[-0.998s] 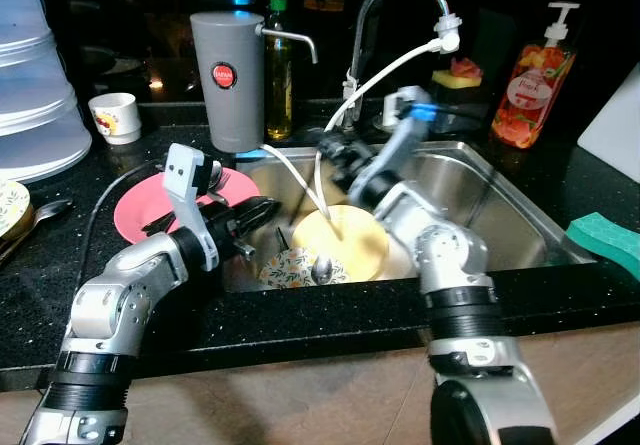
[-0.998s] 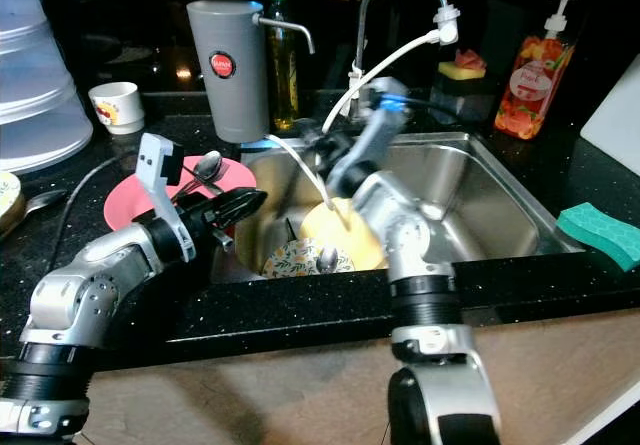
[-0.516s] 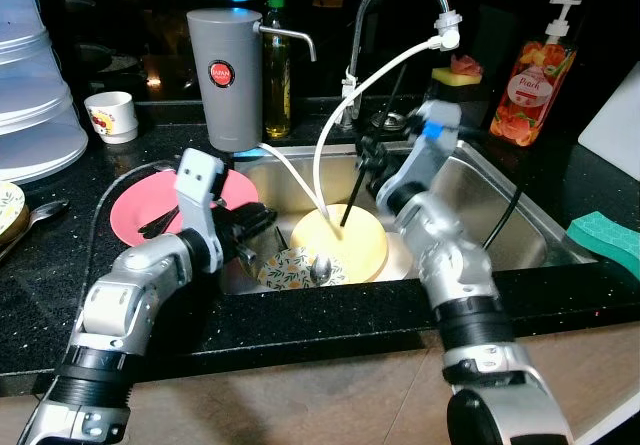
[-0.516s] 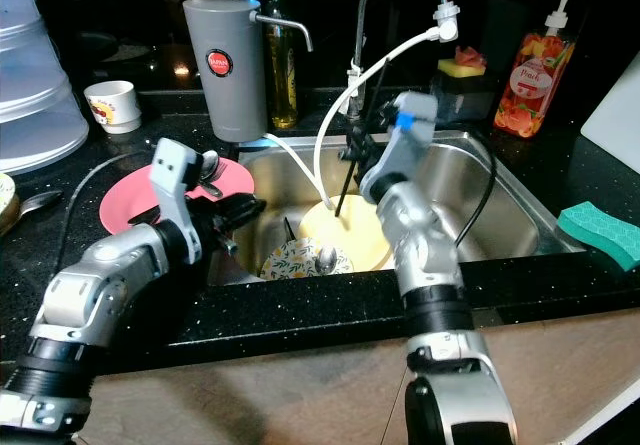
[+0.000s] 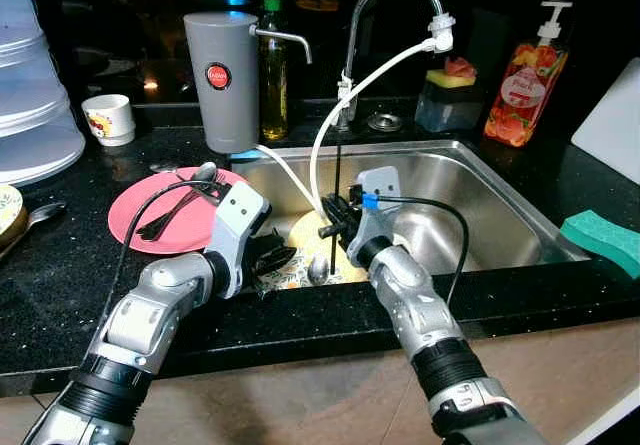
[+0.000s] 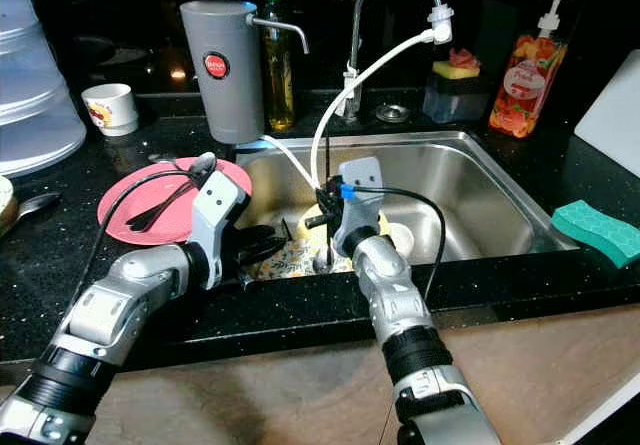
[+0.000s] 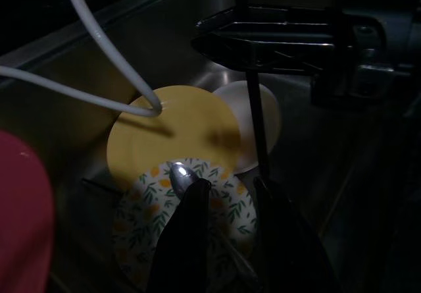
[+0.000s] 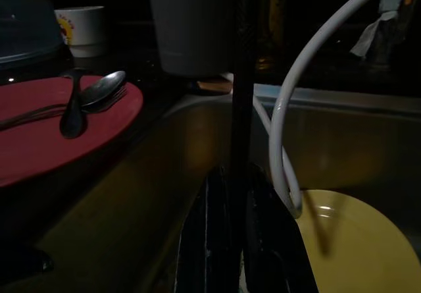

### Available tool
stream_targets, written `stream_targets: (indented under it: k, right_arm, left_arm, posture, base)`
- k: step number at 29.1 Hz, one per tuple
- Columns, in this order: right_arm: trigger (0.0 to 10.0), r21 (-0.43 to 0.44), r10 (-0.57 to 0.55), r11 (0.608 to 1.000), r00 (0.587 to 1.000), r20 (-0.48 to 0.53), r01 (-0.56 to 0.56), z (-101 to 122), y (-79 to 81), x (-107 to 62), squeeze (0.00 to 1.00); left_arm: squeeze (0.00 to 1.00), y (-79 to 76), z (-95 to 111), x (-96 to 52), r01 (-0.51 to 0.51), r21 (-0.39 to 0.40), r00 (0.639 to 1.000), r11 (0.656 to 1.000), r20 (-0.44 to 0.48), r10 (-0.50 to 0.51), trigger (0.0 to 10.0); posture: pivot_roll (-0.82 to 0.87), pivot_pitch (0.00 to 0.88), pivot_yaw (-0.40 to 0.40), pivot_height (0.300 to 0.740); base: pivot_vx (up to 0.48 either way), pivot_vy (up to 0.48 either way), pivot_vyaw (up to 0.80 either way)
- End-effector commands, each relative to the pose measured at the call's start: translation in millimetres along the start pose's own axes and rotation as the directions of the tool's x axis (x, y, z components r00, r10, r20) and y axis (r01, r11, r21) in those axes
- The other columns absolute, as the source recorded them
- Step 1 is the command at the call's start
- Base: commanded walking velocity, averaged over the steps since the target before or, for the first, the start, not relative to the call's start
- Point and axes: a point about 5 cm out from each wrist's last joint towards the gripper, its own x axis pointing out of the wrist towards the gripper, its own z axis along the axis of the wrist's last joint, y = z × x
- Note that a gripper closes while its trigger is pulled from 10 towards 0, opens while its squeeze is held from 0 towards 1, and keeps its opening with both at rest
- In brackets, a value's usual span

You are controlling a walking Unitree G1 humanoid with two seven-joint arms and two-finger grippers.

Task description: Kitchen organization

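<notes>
Lowered now into the steel sink, closer to the front edge than a second ago: right gripper, fingers closed around a thin black rod held upright over the yellow plate. Reaching in from the counter side: left gripper, fingers parted, above the leaf-patterned plate and close to the spoon lying there. Lying on the pink plate beside the sink: more cutlery.

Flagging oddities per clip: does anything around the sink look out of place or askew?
A white hose droops loosely from the tap area into the sink, looping over the yellow plate and back up to the grey water filter. The right gripper holds a thin dark stick upright.
</notes>
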Motion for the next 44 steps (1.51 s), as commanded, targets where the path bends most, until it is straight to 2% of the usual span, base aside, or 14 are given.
stream_targets:
  k: [1, 6, 7, 9, 12, 16, 17, 18, 28, 29, 30, 31, 32, 44]
  right_arm:
    - [10.0, 0.000, 0.004, 1.000, 1.000, -0.013, -0.004, -6, 0.7, -2.1, 1.00]
    - [10.0, -0.025, -0.018, 1.000, 1.000, -0.018, 0.017, -6, -1.9, -1.4, 1.00]
    - [10.0, -0.028, -0.027, 0.999, 1.000, -0.016, 0.026, -6, -3.3, -1.0, 0.00]
    - [10.0, -0.032, -0.040, 0.999, 0.999, -0.007, 0.040, -4, -6.0, -0.3, 0.00]
    - [10.0, -0.034, -0.059, 0.998, 0.998, 0.019, 0.060, 3, -10.9, 1.5, 0.00]
    - [10.0, -0.033, -0.069, 0.997, 0.997, 0.039, 0.071, 9, -13.8, 3.3, 0.00]
    - [10.0, -0.033, -0.071, 0.997, 0.997, 0.044, 0.072, 10, -14.4, 3.8, 0.00]
    - [10.0, -0.032, -0.072, 0.997, 0.996, 0.049, 0.074, 12, -14.8, 4.4, 0.00]
    - [10.0, -0.038, -0.051, 0.998, 0.997, 0.052, 0.053, 17, -12.8, 7.0, 0.00]
    - [10.0, -0.046, -0.028, 0.999, 0.999, 0.034, 0.029, 16, -11.3, 7.8, 0.00]
    - [10.0, -0.050, -0.020, 0.999, 0.999, 0.029, 0.021, 16, -10.8, 8.1, 0.00]
    - [10.0, -0.050, -0.020, 0.999, 0.999, 0.029, 0.021, 16, -10.8, 8.1, 0.00]
    - [10.0, -0.051, -0.014, 0.999, 1.000, 0.026, 0.015, 16, -10.6, 8.3, 0.00]
    - [10.0, -0.059, 0.000, 0.998, 1.000, 0.023, 0.002, 20, -10.8, 9.1, 0.00]
  left_arm:
    - [0.00, 2.0, -4, -0.7, -0.006, 0.017, 1.000, 1.000, -0.026, 0.006, 10.0]
    - [0.00, 4.0, -4, -0.8, -0.023, 0.023, 0.999, 0.999, -0.025, 0.024, 10.0]
    - [0.00, 7.5, -4, -1.3, -0.056, 0.017, 0.998, 0.998, -0.023, 0.056, 10.0]
    - [0.00, 16.8, -2, -2.3, -0.139, 0.011, 0.990, 0.990, -0.017, 0.139, 10.0]
    - [0.00, 42.4, 7, -7.1, -0.344, -0.004, 0.939, 0.939, 0.021, 0.344, 10.0]
    - [0.06, 58.8, 18, -12.7, -0.456, -0.025, 0.888, 0.889, 0.051, 0.457, 10.0]
    - [0.23, 65.0, 21, -15.2, -0.499, -0.028, 0.864, 0.866, 0.055, 0.500, 10.0]
    - [1.00, 71.5, 23, -17.9, -0.536, -0.032, 0.842, 0.843, 0.055, 0.537, 10.0]
    - [1.00, 98.1, 27, -25.1, -0.616, 0.030, 0.787, 0.787, -0.025, 0.616, 10.0]
    - [0.72, 109.2, 19, -30.6, -0.665, 0.039, 0.740, 0.746, -0.104, 0.665, 10.0]
    - [0.47, 113.1, 16, -33.0, -0.680, 0.039, 0.723, 0.732, -0.130, 0.678, 10.0]
    - [0.47, 113.1, 16, -33.0, -0.680, 0.039, 0.723, 0.732, -0.130, 0.678, 10.0]
    - [0.00, 117.9, 13, -34.9, -0.692, 0.028, 0.710, 0.721, -0.153, 0.687, 10.0]
    - [0.00, 127.5, -2, -34.7, -0.640, -0.081, 0.750, 0.764, -0.281, 0.599, 10.0]
  posture:
    - [0.06, 0.016, -0.011, 0.740]
    - [0.06, 0.011, -0.012, 0.740]
    - [0.06, 0.010, -0.013, 0.740]
    - [0.06, 0.006, -0.015, 0.740]
    - [0.06, 0.005, -0.017, 0.740]
    - [0.06, 0.010, -0.019, 0.740]
    - [0.06, 0.010, -0.019, 0.740]
    - [0.06, 0.011, -0.020, 0.740]
    - [0.05, 0.015, -0.021, 0.740]
    - [0.05, 0.019, -0.018, 0.740]
    - [0.05, 0.019, -0.018, 0.740]
    - [0.05, 0.019, -0.018, 0.740]
    - [0.05, 0.020, -0.021, 0.740]
    - [0.04, 0.027, -0.018, 0.740]
  base:
    - [0.000, 0.000, 0.00]
    - [0.000, 0.000, 0.00]
    - [0.000, 0.000, 0.00]
    - [0.000, 0.000, 0.00]
    - [0.000, 0.000, 0.00]
    - [0.000, 0.000, 0.00]
    - [0.000, 0.000, 0.00]
    - [0.000, 0.000, 0.00]
    - [0.000, 0.000, 0.00]
    - [0.000, 0.000, 0.00]
    - [0.000, 0.000, 0.00]
    - [0.000, 0.000, 0.00]
    - [0.000, 0.000, 0.00]
    - [0.000, 0.000, 0.00]
